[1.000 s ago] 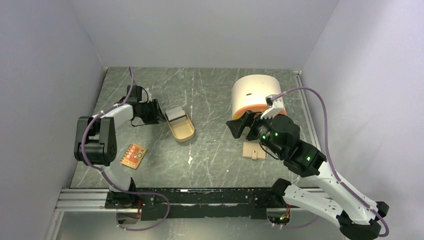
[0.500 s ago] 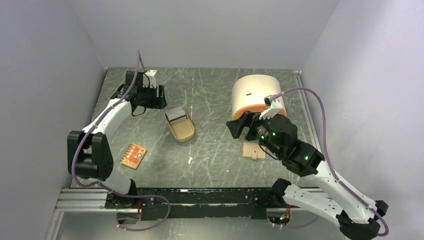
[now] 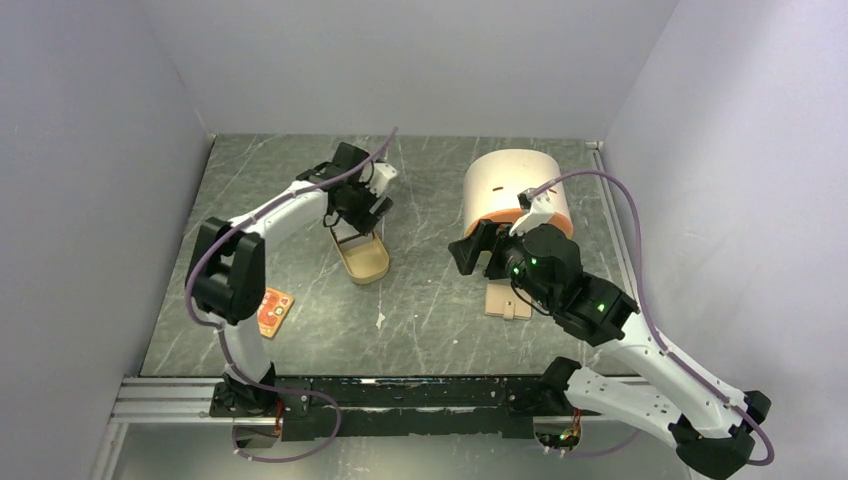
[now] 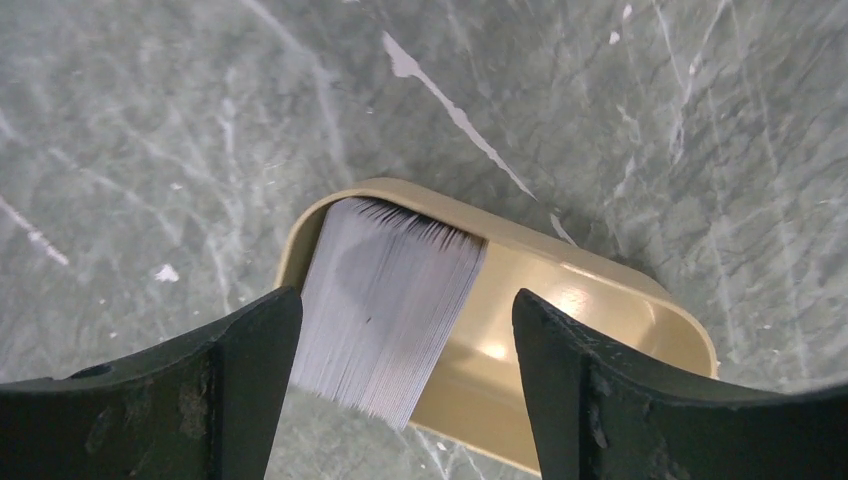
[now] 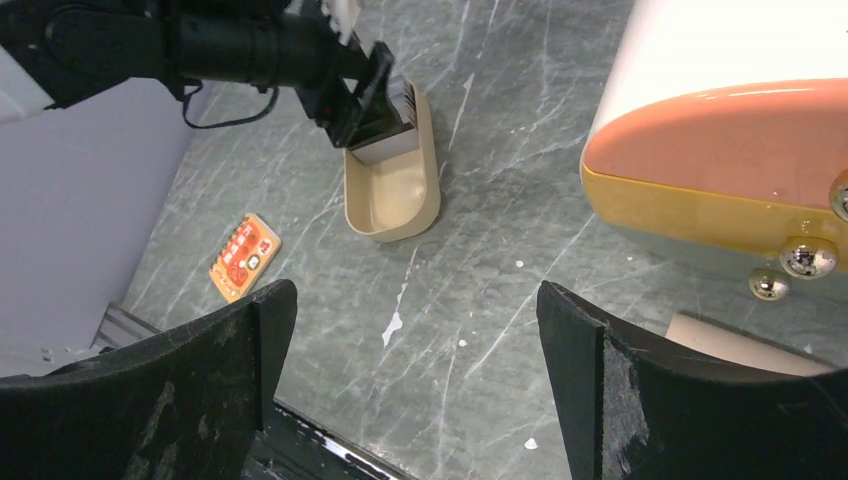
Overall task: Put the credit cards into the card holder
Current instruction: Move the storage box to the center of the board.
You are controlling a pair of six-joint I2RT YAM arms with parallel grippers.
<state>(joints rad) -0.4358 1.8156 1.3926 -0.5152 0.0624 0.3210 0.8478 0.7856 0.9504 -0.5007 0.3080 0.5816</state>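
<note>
Several whitish credit cards [image 4: 385, 280] lie stacked in the 12 o'clock end of the tan tray [image 4: 560, 290], under the left gripper [image 4: 405, 315], its fingers spread and empty. Toward 4 o'clock from the tray, the card holder [image 3: 506, 303] lies flat near the right gripper [image 5: 412, 300], which is also spread wide and empty.

Left tool [image 3: 352, 220] over tray [image 3: 368, 264] far end.

Table [image 3: 430, 300] holds tray [image 3: 365, 262], box [image 3: 510, 180], card holder [image 3: 505, 303], orange piece [image 3: 272, 312].
</note>
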